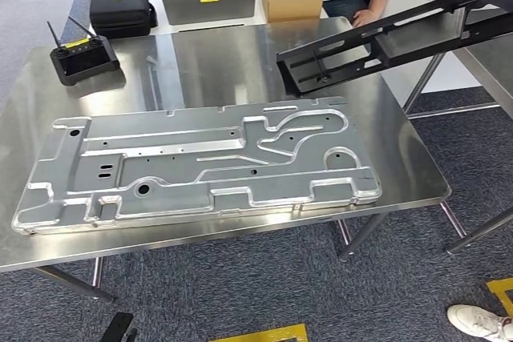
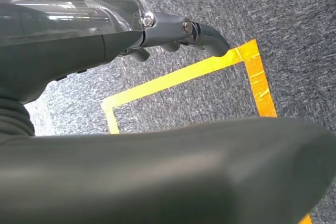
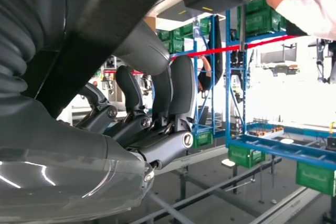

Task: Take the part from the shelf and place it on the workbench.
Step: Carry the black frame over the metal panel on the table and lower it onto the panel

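Right hand (image 3: 158,119) has its fingers curled around the long black metal bracket part (image 1: 387,42), hanging over the steel workbench (image 1: 418,174) at 2 o'clock, left hand (image 2: 178,35) loosely empty, so I reckon it could clip the big stamped silver panel (image 1: 193,166) going down.

No legible text — yellow labels too small to read.

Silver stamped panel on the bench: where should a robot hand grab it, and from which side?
Probably the near long edge of the silver panel, approached from the robot's side. It lies flat on the workbench, so a top pinch has nothing to close on. That edge sits close to the bench front, where fingers could hook under.
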